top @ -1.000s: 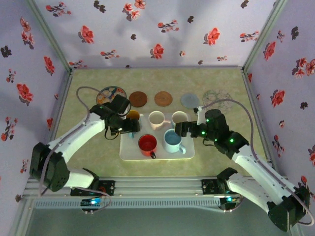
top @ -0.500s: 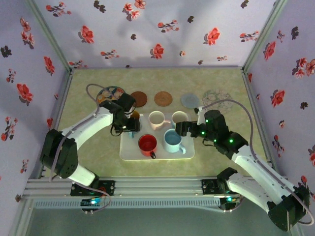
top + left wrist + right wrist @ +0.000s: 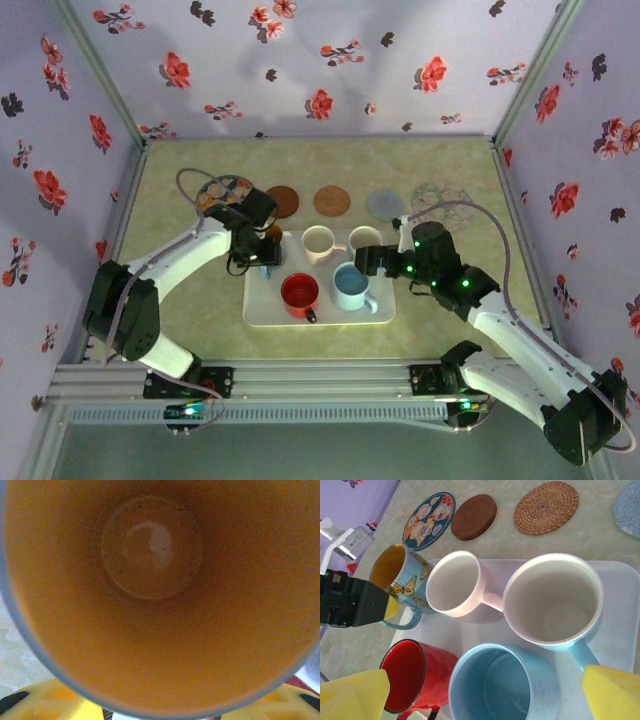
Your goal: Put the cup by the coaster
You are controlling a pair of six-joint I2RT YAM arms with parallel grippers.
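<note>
Two hands: right hand [image 3: 482,692] spread wide, left hand [image 3: 265,252] at the cup [image 3: 406,586], grip unclear.

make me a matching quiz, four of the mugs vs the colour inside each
Mugs:
1 butterfly mug
2 red mug
3 pink mug
4 blue mug

Inside:
a white
b pale blue
c yellow
d red

Pairs: 1-c, 2-d, 3-a, 4-b
</note>
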